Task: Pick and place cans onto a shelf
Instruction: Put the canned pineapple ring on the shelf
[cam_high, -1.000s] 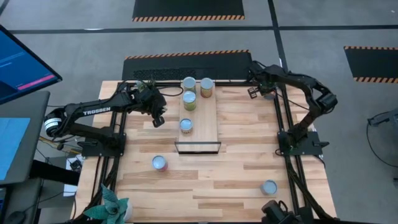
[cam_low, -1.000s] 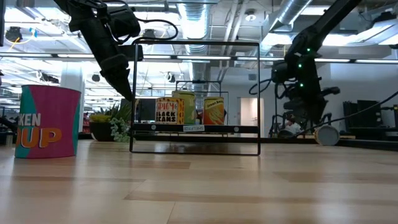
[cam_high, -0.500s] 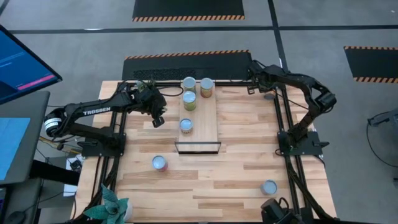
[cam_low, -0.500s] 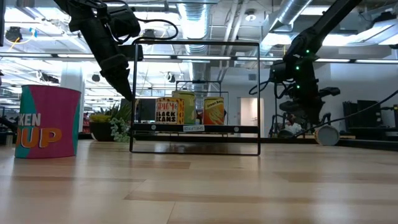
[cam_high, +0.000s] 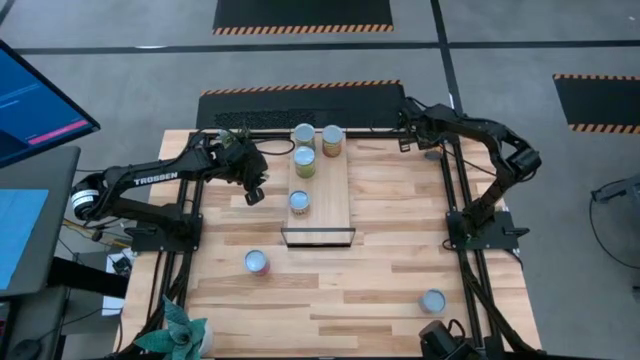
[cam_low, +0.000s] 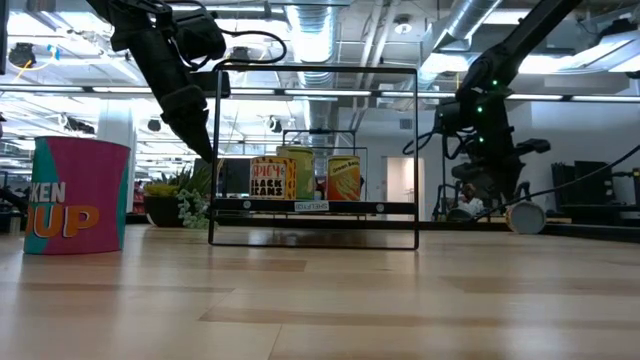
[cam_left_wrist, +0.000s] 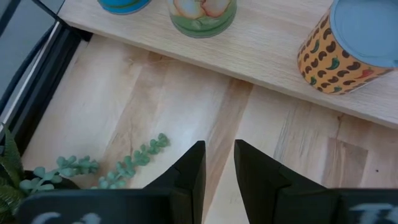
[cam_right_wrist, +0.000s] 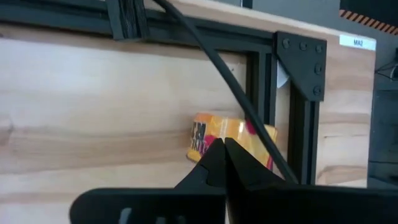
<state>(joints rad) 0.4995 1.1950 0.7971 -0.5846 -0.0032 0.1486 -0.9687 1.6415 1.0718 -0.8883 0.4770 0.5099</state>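
The shelf (cam_high: 325, 210), a light board with a black frame at its near end, lies mid-table. Several cans (cam_high: 305, 162) stand on their bases on it, and the left wrist view shows a bean-patterned can (cam_left_wrist: 351, 43) there. Two cans stand loose on the table: one near left (cam_high: 257, 262), one near right (cam_high: 432, 300); a yellow can (cam_right_wrist: 239, 137) lies on its side in the far right corner. My left gripper (cam_high: 255, 192) hangs open left of the shelf over bare wood. My right gripper (cam_right_wrist: 222, 148) is shut, just short of the yellow can.
A leafy plant (cam_high: 235, 140) stands right behind my left gripper, and its sprig (cam_left_wrist: 106, 171) trails on the wood. Another plant (cam_high: 185, 330) sits at the near left corner. Black frame rails (cam_right_wrist: 261, 81) and a cable (cam_right_wrist: 217, 62) cross beside the yellow can.
My right gripper has rolled a little about its own pointing line while staying over the far right corner. The left arm and all cans have kept still.
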